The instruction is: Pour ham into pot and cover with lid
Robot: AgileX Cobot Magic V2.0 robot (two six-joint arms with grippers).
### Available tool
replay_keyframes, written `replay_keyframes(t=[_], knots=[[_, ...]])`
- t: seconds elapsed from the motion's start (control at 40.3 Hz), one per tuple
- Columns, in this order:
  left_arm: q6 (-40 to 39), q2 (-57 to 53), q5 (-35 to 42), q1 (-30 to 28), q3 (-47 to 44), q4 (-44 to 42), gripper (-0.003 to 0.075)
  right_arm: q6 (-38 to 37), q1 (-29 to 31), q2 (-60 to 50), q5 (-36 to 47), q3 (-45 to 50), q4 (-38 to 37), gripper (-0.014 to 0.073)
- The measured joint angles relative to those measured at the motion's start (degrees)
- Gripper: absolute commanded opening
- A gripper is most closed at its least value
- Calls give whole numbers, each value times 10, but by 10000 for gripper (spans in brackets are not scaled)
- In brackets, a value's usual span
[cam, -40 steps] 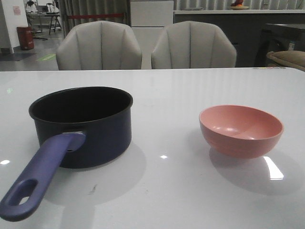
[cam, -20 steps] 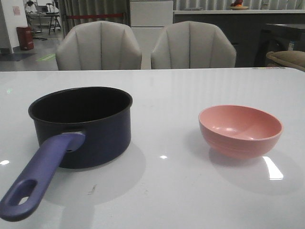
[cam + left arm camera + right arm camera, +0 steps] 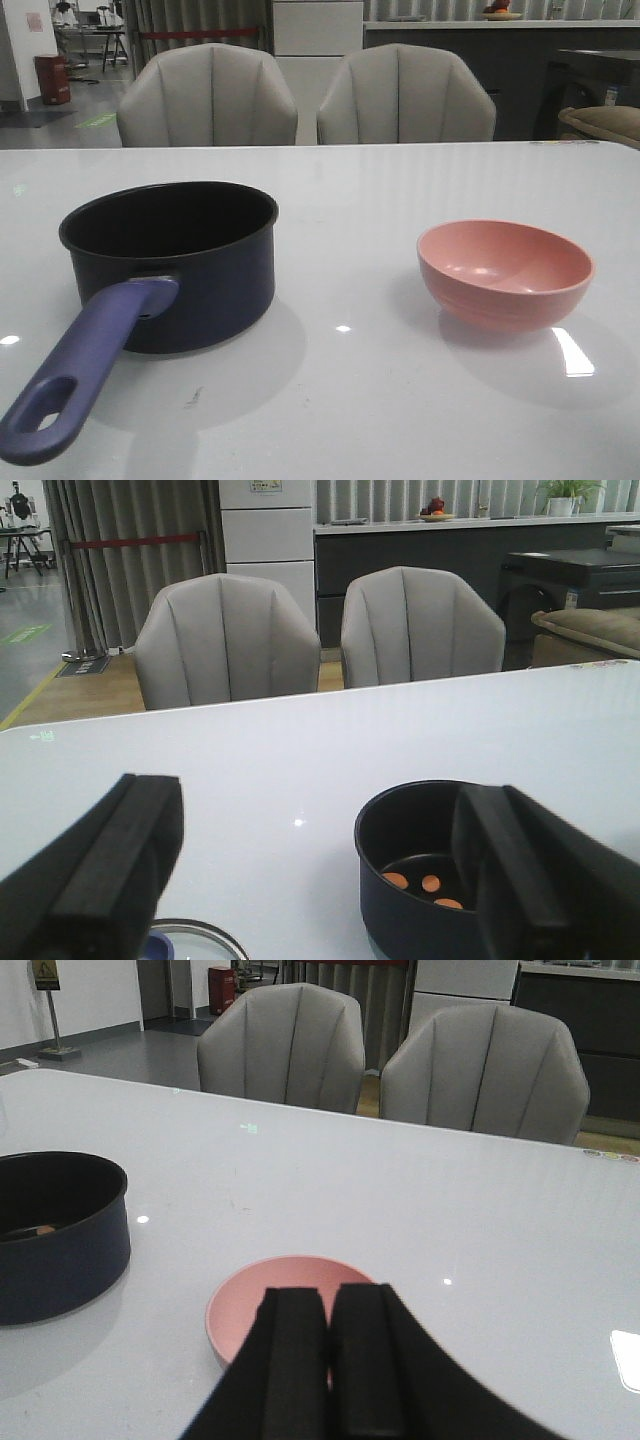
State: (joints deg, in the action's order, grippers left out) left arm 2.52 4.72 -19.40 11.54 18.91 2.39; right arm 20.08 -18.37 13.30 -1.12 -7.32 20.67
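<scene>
Almost nothing has shifted across the front views: the pink bowl (image 3: 505, 273) sits a hair differently than a second ago, and the pot (image 3: 170, 262) rests where it was. White table (image 3: 400, 190), largest element, carries both vessels well apart, pot on the robot's left, bowl on its right; two grey chairs (image 3: 300, 95) stand behind. Pot: dark navy saucepan, upright, long purple-blue handle (image 3: 85, 375) pointing toward the camera; probably the heaviest item, stiff, with no need to be moved. Pink bowl: upright, its interior apparently empty in the front and right wrist views. Lid (image 3: 195, 942): only an arc of its silver rim and clear glass shows at the edge of the left wrist view, lying on the table near the pot; judged rigid, fragile and slippery on the glass, so the knob on top, barely visible here, is the sensible place to grip. Ham (image 3: 425, 885): three small orange slices already lie on the pot's black floor, so pouring appears done and covering remains. Left gripper (image 3: 310, 880): fingers spread wide, empty, raised above the table on the near side of the pot. Right gripper (image 3: 330, 1360): fingers pressed together, holding nothing, poised just before the bowl.
</scene>
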Motion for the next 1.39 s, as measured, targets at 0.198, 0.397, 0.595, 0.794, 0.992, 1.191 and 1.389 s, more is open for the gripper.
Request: replay_keyframes(t=[0.198, 0.397, 0.595, 0.794, 0.992, 1.191, 1.389], knots=[[-25, 85, -48, -11, 41, -1, 610, 0, 0, 0, 0, 0, 0, 148], [-73, 210, -69, -53, 95, -1, 628, 0, 0, 0, 0, 0, 0, 148], [-87, 341, -107, -120, 160, -1, 628, 0, 0, 0, 0, 0, 0, 148], [-91, 484, -167, -175, 241, 0, 628, 0, 0, 0, 0, 0, 0, 148], [-91, 631, -219, -198, 312, 0, 628, 0, 0, 0, 0, 0, 0, 148], [-91, 759, -292, -198, 388, 1, 627, 0, 0, 0, 0, 0, 0, 148], [-91, 849, -321, -199, 447, 2, 627, 0, 0, 0, 0, 0, 0, 148]])
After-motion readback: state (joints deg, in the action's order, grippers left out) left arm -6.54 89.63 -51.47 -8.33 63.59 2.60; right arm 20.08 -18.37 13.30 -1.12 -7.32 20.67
